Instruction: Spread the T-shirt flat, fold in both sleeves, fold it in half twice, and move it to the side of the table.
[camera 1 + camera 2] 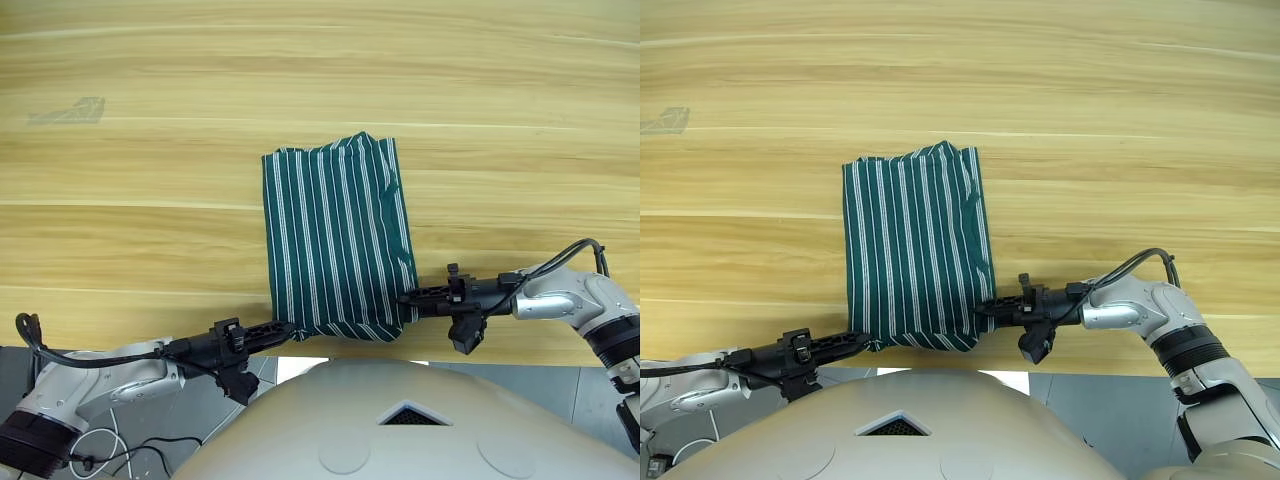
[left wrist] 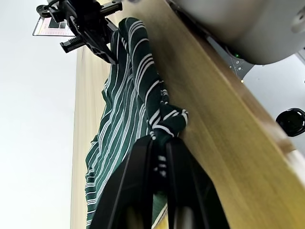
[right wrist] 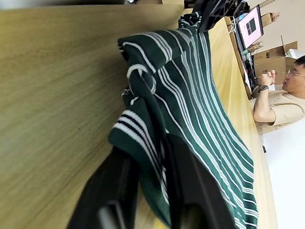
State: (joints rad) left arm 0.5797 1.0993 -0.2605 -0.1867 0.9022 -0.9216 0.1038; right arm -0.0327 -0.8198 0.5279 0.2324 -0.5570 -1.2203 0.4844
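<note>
The T-shirt (image 1: 335, 240) is dark green with thin white stripes set in close groups, running from its near edge to its far edge. A bunched edge of it (image 3: 132, 128) carries broader white and dark bands. The left jaws and the right jaws, at the T-shirt's near corners, are black. The table (image 1: 150, 200) is pale yellow-tan wood with fine grain and lighter streaks, with a faint grey patch (image 1: 68, 110) well left of the T-shirt.

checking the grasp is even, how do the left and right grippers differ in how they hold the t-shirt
The left gripper pinches the T-shirt's near left corner; the right gripper pinches its near right edge. The left gripper sits nearer the table's front edge than the right gripper. Both are shut on striped fabric.
</note>
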